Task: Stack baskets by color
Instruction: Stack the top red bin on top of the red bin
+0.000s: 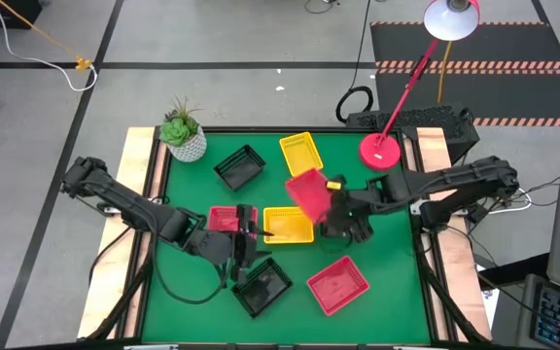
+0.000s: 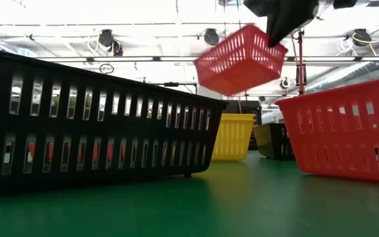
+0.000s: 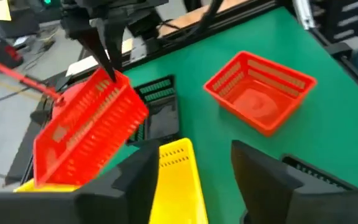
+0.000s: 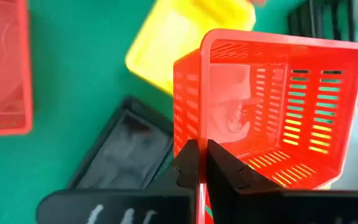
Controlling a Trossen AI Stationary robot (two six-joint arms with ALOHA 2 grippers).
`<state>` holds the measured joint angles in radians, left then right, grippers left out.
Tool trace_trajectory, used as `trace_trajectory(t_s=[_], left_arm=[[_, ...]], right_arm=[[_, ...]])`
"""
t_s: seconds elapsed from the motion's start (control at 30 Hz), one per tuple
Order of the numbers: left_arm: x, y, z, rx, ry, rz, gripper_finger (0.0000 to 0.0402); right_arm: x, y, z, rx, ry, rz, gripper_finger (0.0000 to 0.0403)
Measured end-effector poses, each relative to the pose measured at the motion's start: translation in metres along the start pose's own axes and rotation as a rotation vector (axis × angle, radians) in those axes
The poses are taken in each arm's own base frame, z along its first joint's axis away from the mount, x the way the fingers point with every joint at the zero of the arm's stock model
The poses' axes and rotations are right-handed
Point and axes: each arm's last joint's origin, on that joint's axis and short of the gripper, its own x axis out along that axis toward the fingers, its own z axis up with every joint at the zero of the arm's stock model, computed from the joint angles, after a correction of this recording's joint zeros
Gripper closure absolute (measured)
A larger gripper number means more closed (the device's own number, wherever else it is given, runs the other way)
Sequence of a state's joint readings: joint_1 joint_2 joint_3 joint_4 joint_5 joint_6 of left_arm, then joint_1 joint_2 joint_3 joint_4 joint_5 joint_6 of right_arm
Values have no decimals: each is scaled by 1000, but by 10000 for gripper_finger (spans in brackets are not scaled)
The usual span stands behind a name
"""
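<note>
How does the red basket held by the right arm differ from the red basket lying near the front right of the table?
The held red basket hangs tilted in the air, pinched by its rim in the right gripper; the front red basket sits flat on the green table, opening upward. The held one hovers over a yellow basket; the front one stands alone, untouched. Both share the same red colour, slotted sides and rectangular shape.

Overhead, table-level and 2 close wrist views, all sharing 1 lifted red basket [image 1: 306,190].
</note>
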<state>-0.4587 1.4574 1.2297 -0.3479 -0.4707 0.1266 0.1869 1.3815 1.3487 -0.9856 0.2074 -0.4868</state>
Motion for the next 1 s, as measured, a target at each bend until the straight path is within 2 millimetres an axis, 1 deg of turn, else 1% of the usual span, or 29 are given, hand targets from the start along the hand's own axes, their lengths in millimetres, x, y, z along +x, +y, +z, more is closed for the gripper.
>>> trace_trajectory(t_s=[0.13, 0.27, 0.37, 0.47, 0.63, 0.7, 0.83, 1.0], left_arm=[[-2, 4, 4, 28, -6, 4, 168], [-2, 10, 8, 24, -3, 16, 163], [-2, 13, 12, 32, -11, -7, 163], [1, 15, 17, 35, -4, -49, 163], [20, 18, 19, 60, 140, -62, 163], [28, 19, 24, 74, 176, -61, 163], [36, 18, 35, 98, 244, -83, 163], [46, 24, 35, 87, 401, -84, 163]], right_arm=[[-3, 10, 14, -150, -90, -24, 399], [-6, 18, 24, -343, -147, -52, 399], [-6, 19, 29, -420, -155, -115, 399], [-6, 17, 35, -450, -193, -149, 399], [-3, 16, 40, -508, -215, -177, 399], [1, 16, 40, -511, -200, -170, 399], [9, 14, 40, -503, -167, -152, 399], [15, 14, 41, -500, -142, -160, 399]])
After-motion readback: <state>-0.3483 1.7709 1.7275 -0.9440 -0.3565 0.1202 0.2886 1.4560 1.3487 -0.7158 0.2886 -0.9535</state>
